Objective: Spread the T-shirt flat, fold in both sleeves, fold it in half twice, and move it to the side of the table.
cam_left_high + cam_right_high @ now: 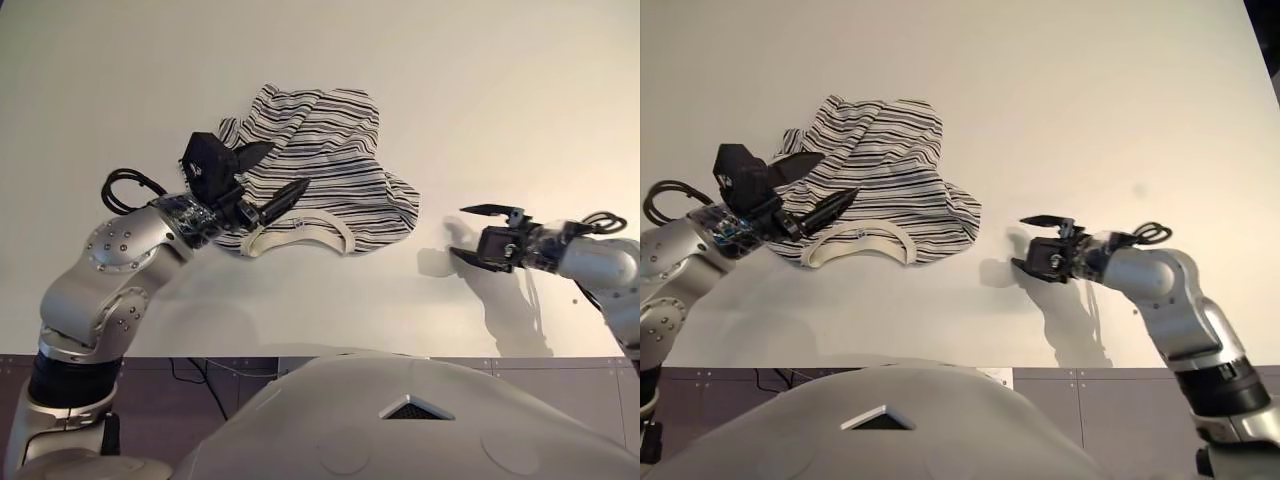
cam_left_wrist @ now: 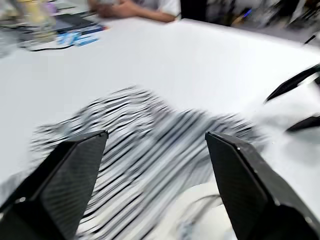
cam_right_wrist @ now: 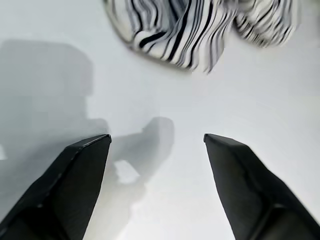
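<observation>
Both sets of fingers were spread wide: the left gripper [image 1: 288,167] hovered over the crumpled black-and-white striped fabric T-shirt [image 1: 335,150] on the white table [image 1: 500,80]. The right gripper [image 1: 460,230] hung beside its sleeve, apart. Blurred clutter [image 2: 55,30] sat at the far edge.

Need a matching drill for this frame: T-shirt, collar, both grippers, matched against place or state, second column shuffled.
Column A
1. T-shirt
2. left gripper
3. right gripper
4. collar

Column B
a. jaws open, over bare table to the shirt's right
b. white band on the shirt's near edge
c. striped, crumpled in a heap
d. jaws open, over the shirt's left part

Pairs: 1-c, 2-d, 3-a, 4-b
</observation>
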Available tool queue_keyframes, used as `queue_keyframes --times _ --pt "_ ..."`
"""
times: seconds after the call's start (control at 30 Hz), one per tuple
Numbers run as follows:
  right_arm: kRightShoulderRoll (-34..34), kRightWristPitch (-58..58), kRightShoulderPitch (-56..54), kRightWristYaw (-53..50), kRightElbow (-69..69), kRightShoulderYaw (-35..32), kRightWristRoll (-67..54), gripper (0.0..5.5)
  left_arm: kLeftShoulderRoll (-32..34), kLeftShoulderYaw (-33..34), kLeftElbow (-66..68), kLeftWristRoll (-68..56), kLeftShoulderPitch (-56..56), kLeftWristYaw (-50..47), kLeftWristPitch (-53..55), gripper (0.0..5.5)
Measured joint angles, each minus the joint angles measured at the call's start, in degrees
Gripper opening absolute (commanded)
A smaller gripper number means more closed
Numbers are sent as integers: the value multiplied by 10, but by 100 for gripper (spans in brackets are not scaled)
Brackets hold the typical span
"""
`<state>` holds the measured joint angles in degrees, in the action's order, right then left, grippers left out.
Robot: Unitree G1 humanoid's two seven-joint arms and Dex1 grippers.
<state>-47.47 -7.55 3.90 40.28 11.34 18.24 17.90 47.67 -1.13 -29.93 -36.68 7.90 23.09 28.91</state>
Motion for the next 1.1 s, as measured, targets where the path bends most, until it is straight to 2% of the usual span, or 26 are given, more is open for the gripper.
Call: queue_keyframes --times 0.07,0.17,0.33,0.43,0.57,0.7,0.73,0.83,0.93,1.03,1.1 --pt "50 -24 -51 -36 -56 29 30 345 -3 -4 22 42 -4 -10 0 360" --pt "139 -41 -109 -82 -133 60 44 345 -45 -7 55 86 -33 -36 0 360" --pt "217 -59 -149 -76 -194 77 10 345 -68 -31 111 160 -49 -35 -3 360" --pt "245 -23 -150 -60 -186 39 -70 345 -32 -100 157 241 -30 14 -8 360" --pt "274 30 -145 -55 -147 -23 -173 345 -7 -122 159 281 -7 58 -57 360" --pt "371 65 -171 -147 -222 -68 -210 345 -5 -127 176 294 -5 78 -96 360" --pt "385 80 -179 -197 -241 -105 -216 345 -5 -126 181 294 -5 83 -106 360" --pt "371 129 -162 -277 -203 -227 -263 345 -8 -117 183 294 -1 92 -111 360" --pt "345 188 -94 -267 -72 -279 -319 345 -28 -102 174 293 16 77 -114 360" --pt "305 232 -62 -219 34 -242 -326 345 -44 -97 154 292 32 78 -118 360" --pt "285 218 -103 -194 17 -159 -251 345 -50 -97 136 290 49 82 -121 360"
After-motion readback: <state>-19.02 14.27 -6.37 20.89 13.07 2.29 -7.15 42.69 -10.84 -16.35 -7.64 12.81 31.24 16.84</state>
